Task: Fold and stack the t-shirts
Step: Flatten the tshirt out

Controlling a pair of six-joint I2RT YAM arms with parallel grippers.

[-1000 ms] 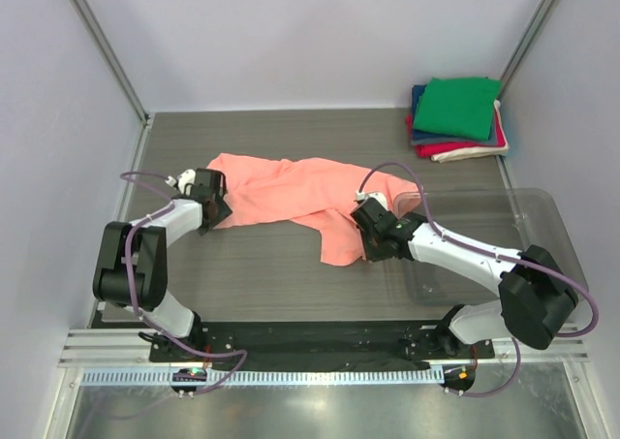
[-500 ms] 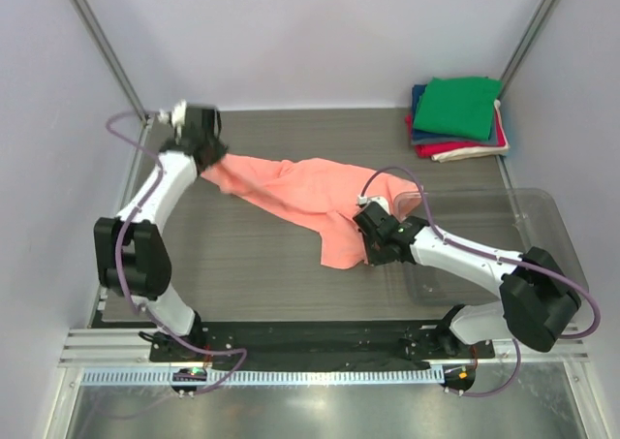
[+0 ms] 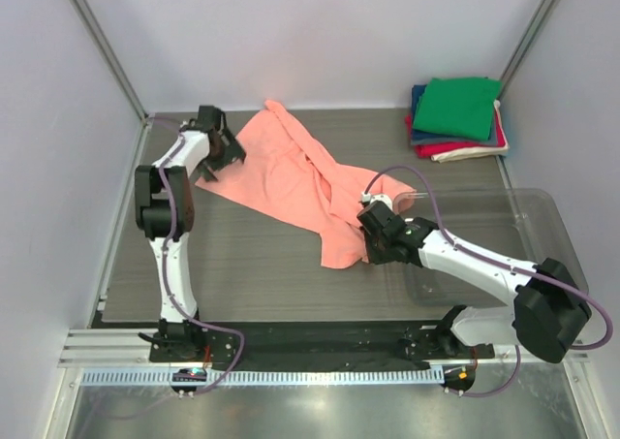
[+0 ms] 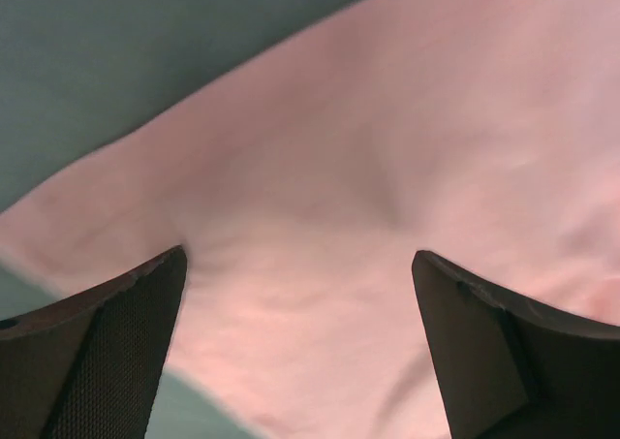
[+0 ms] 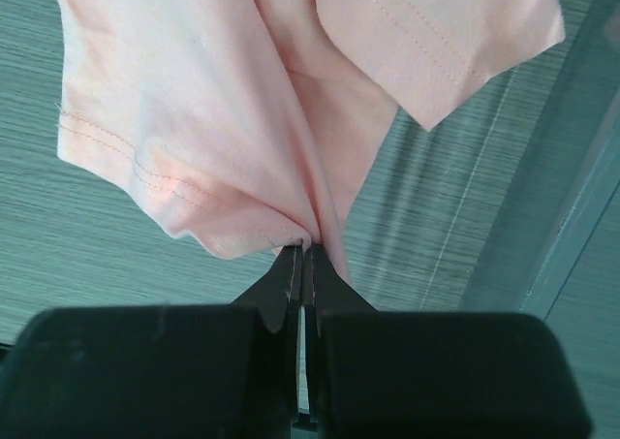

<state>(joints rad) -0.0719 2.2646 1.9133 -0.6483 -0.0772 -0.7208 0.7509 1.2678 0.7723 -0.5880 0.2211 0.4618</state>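
Right gripper (image 5: 305, 252) pinches rumpled salmon-pink t-shirt (image 3: 291, 172), spread diagonally.

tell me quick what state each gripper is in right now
Left gripper: open, over the salmon-pink t-shirt.
Right gripper: closed on the same shirt.

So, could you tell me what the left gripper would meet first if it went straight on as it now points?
Most likely the salmon-pink t-shirt: in the left wrist view the cloth fills the space ahead of the open left gripper. How near it lies is unclear.
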